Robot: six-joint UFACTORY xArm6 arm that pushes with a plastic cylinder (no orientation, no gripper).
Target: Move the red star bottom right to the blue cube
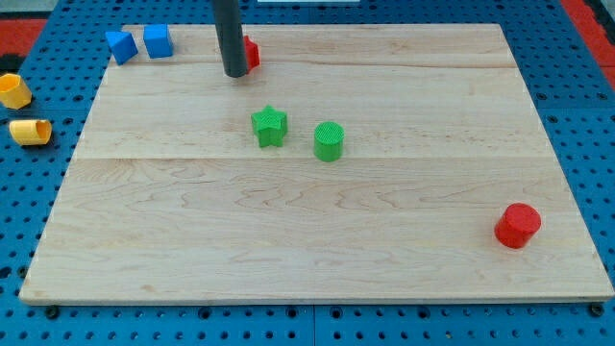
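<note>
A red block (251, 52), mostly hidden behind my rod, sits near the board's top edge; its shape cannot be made out. My tip (234, 73) is just to its left and touches or nearly touches it. A blue cube (158, 41) stands at the top left, with a second blue block (120, 46) to its left. The red block lies to the right of the blue cube, about a hundred pixels away.
A green star (270, 126) and a green cylinder (329, 141) sit near the board's middle. A red cylinder (518, 226) is at the lower right. Two yellow blocks (13, 90) (30, 131) lie off the wooden board (288, 240) at the left.
</note>
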